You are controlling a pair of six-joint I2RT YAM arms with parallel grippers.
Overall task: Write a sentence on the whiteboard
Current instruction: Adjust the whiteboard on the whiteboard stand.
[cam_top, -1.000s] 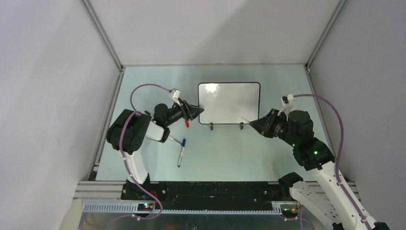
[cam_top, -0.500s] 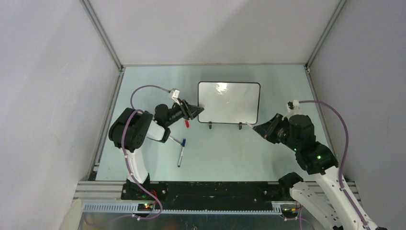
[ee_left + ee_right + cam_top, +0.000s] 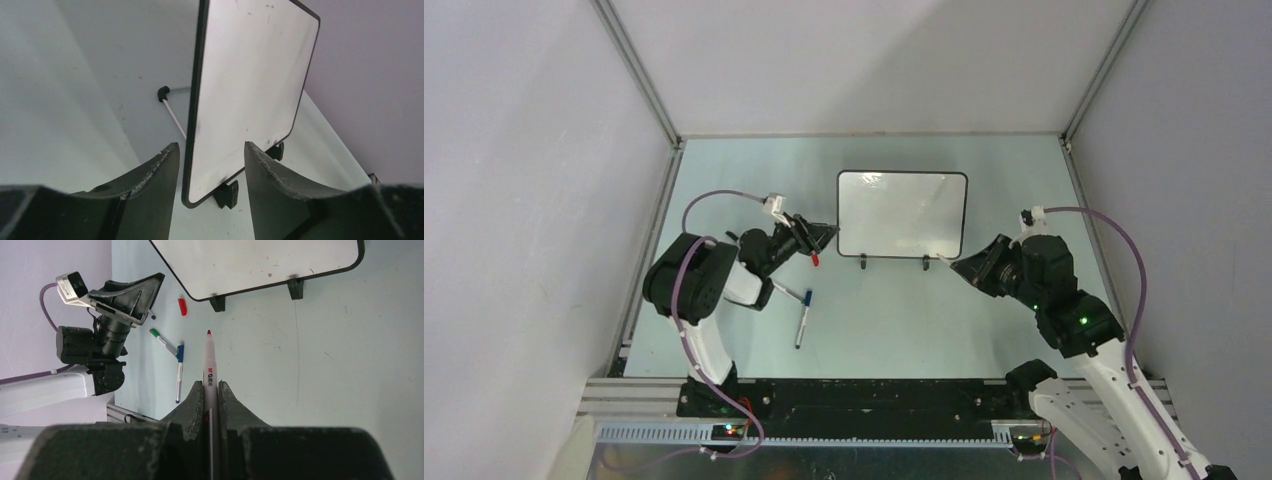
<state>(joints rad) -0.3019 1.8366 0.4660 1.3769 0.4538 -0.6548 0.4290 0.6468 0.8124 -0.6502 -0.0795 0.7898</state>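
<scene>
I'm watching the whiteboard [image 3: 902, 213] standing on its two black feet [image 3: 217, 303] toward the far middle of the desk [image 3: 884, 320]. Its face is showing glossy white with a few faint specks. My left gripper [image 3: 824, 234] is hovering just beside the board's left edge. On the left wrist view its fingers [image 3: 155, 172] are spread, and the board's near corner is showing in the gap between them, apart from both as far as I can tell. My right gripper [image 3: 959, 265] is sitting near the board's lower right corner. Its fingers [image 3: 192, 400] are pinching a white marker [image 3: 209, 367], whose bare red tip is pointing toward the board and stopping short of it. A red cap [image 3: 182, 306] is lying near the board's left foot. A green marker [image 3: 161, 339] and a blue marker [image 3: 178, 372] are lying close together on the desk nearer me.
</scene>
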